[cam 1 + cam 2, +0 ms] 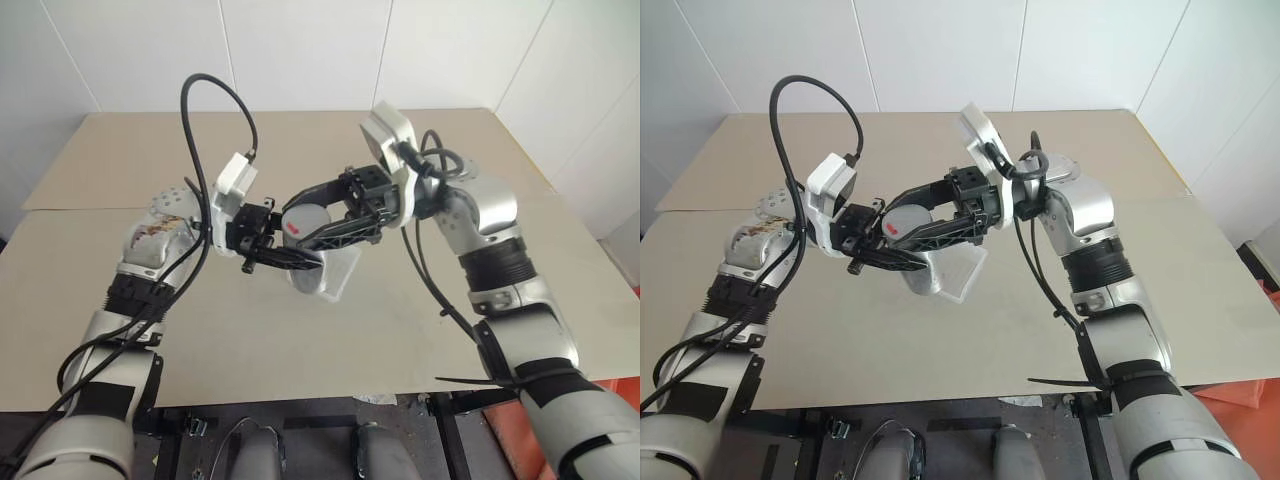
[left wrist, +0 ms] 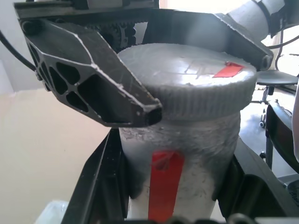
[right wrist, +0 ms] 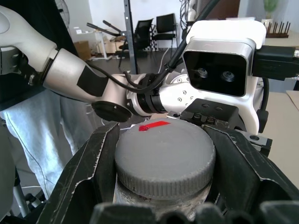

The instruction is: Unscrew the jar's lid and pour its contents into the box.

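Above the middle of the tan tabletop (image 1: 300, 340), the small clear-grey plastic jar (image 2: 187, 158) is held in the air between both arms. Its frosted cylindrical wall carries a red strip running lengthwise; no writing can be read on it. The round grey screw lid (image 3: 164, 161) is still on the jar, its edge finely ribbed, with a small red mark on its flat top. The left gripper (image 1: 285, 258) is clamped on the jar's body, its black ribbed fingers on either side. The right gripper (image 1: 325, 232), reaching in from three o'clock, is opening around the lid's rim. Directly beneath the jar, the shallow translucent white plastic box (image 1: 335, 275) hangs in the air.
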Controlling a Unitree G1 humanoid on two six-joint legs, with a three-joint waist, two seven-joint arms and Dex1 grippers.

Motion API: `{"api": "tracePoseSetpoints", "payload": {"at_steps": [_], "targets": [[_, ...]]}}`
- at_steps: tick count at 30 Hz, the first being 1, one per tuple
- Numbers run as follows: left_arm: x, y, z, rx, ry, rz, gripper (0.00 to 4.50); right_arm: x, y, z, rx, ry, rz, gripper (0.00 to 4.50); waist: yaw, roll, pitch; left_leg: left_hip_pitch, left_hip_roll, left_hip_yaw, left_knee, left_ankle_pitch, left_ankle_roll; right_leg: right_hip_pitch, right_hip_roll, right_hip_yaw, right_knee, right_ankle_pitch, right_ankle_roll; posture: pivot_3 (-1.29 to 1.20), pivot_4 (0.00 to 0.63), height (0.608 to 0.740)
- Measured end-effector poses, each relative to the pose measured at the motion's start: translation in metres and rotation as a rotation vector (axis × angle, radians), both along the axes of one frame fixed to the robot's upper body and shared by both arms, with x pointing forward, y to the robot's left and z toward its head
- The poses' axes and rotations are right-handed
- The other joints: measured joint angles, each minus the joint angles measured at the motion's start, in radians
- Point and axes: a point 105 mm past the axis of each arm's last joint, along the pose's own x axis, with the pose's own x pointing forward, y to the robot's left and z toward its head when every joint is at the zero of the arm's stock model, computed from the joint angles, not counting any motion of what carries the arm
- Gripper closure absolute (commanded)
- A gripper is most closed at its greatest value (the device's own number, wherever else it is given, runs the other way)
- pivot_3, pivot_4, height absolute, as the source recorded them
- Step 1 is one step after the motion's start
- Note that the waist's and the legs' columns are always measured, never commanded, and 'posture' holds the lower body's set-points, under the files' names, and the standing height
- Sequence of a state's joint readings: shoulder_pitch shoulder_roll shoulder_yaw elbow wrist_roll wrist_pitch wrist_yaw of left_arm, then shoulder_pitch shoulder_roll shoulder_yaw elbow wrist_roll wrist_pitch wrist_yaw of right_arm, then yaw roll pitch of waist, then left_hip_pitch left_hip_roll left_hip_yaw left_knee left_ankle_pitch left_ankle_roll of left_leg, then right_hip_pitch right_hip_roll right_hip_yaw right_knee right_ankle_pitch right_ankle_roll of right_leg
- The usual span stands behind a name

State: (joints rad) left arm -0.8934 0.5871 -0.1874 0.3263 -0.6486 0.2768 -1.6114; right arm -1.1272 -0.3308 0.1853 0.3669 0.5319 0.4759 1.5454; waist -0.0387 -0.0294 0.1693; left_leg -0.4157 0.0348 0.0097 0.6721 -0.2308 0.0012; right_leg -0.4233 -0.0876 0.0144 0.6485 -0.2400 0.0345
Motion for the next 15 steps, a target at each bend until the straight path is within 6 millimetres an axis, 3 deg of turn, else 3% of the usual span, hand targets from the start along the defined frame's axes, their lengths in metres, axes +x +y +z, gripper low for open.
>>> {"api": "tracePoseSetpoints", "payload": {"at_steps": [5,11,15], "targets": [[0.002,-0.002,-0.002,-0.014,0.01,-0.001,2.55,0.002,0.007,0.002,0.013,-0.053,-0.06,0.06,0.005,0.0,0.0,0.0,0.0,0.0,0.0,0.0,0.0,0.0,0.0,0.0,0.0,0.0,0.0,0.0,0.15,0.74],[0.014,0.02,-0.005,0.029,0.012,0.112,2.55,0.014,-0.023,0.005,0.081,-0.108,-0.333,0.06,0.018,0.0,0.0,0.0,0.0,0.0,0.0,0.0,0.0,0.0,-0.001,0.0,0.0,0.0,0.0,0.0,0.15,0.74],[0.031,0.031,-0.013,0.028,0.034,0.222,2.55,0.008,-0.04,0.009,0.098,-0.152,-0.515,0.06,0.024,0.0,0.0,0.0,0.0,0.0,0.001,0.0,0.0,0.0,-0.001,0.0,-0.001,0.0,0.0,0.0,0.15,0.74]]}}
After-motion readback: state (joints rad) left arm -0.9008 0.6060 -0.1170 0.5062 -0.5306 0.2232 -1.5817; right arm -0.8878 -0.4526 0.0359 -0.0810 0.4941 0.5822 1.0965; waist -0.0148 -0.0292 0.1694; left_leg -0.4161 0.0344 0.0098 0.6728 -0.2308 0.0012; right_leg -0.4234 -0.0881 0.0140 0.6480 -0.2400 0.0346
